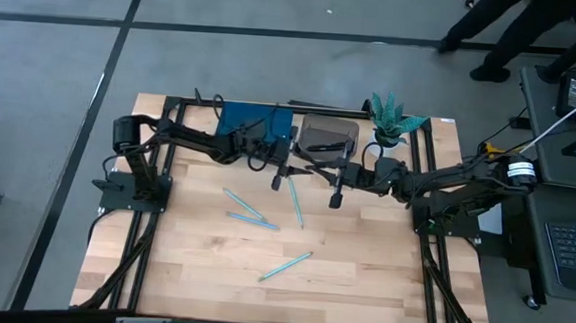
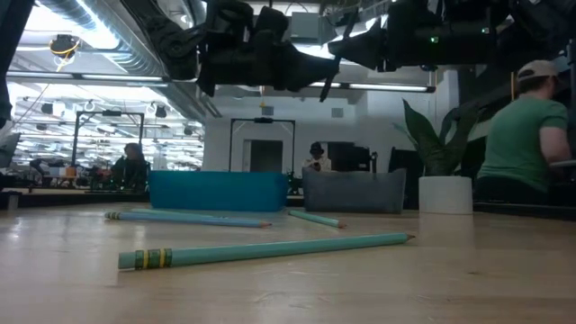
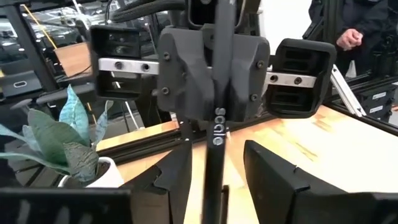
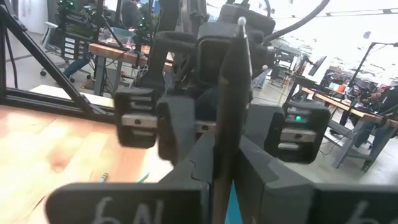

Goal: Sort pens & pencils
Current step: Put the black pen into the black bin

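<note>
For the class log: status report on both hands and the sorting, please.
Left hand opening around a pen, right hand shut on another pen, both raised near the bins. Four pencils loose on table. Nothing in the way.

— What sort of place is this?

— A robotics lab or workshop in a big open industrial hall. The wooden table [image 1: 362, 256] sits in a black metal frame on grey concrete.

— Anything else?

— Exposed ceiling ducts [image 2: 99, 36] with strip lights, workbenches [image 4: 118, 53] far back, a laptop [image 1: 573, 244] at right, and a person [image 2: 522, 135] seated working.
</note>
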Controlling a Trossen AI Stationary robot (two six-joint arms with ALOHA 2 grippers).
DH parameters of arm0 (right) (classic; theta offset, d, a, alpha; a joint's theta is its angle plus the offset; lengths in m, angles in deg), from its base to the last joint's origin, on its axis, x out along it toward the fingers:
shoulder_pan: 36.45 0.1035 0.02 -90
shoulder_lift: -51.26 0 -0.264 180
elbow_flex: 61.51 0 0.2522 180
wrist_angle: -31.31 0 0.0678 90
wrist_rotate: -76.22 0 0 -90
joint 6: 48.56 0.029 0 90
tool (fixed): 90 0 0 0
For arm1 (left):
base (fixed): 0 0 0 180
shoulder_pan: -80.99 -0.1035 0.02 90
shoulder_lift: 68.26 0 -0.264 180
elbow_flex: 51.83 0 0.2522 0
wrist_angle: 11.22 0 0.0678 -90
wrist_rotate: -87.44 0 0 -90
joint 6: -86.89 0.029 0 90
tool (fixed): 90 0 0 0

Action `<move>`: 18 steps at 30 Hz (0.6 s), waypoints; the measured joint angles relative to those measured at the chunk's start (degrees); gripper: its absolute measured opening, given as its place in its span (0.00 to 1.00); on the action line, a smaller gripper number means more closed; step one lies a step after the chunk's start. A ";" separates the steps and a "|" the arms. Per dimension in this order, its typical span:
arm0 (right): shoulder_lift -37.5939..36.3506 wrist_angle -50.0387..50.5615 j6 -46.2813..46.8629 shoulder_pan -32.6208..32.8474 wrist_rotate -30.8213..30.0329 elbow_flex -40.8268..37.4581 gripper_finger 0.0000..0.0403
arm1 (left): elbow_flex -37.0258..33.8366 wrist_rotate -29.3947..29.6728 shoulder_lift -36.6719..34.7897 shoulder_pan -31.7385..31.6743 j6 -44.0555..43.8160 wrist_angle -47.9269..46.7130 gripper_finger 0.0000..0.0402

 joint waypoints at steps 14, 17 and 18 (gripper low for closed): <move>-8.48 11.75 -0.12 0.01 -2.98 0.00 0.09 | 0.00 -0.73 -13.13 -5.93 3.99 -24.05 0.34; -9.28 12.89 -0.43 0.02 -4.39 0.00 0.09 | 0.04 -0.84 -16.70 -5.91 6.87 -30.66 0.34; -9.51 13.13 -1.02 0.02 -4.70 0.00 0.09 | 0.04 -0.86 -17.72 -5.93 7.88 -32.71 0.34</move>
